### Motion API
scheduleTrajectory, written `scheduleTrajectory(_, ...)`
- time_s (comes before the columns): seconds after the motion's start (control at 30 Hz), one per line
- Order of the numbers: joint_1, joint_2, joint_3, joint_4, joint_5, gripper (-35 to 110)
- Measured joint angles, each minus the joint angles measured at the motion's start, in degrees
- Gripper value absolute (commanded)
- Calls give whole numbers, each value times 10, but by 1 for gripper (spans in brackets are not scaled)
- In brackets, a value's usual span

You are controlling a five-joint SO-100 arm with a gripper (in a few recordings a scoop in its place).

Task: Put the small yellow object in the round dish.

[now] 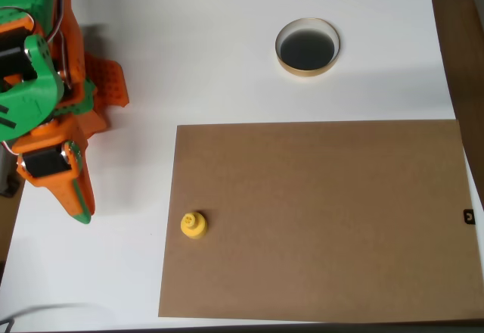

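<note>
I log: small yellow object point(193, 225), smooth plastic; round dish point(307, 46), glossy dark inside, tan-gold rim; brown sheet point(325, 212), matt, cardboard-like; surface point(197, 38), smooth white; tool point(76, 197), orange-green plastic.

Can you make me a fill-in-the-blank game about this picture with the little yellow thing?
1. The small yellow object sits on a ____ board.
2. The round dish holds ____.
3. The dish stands on the ____ table, off the board.
4. The tool is orange and ____.

Missing words: brown; nothing; white; green.
</note>
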Motion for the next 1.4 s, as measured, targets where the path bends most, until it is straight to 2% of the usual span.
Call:
scheduleTrajectory(0.3, 29, 11, -54, 3, 17, 15)
scheduleTrajectory(0.63, 62, 26, -110, 11, -66, 20)
scheduleTrajectory(0.9, 20, 10, -156, 13, -112, 24)
scheduleTrajectory(1.4, -116, -296, -359, 40, -134, 25)
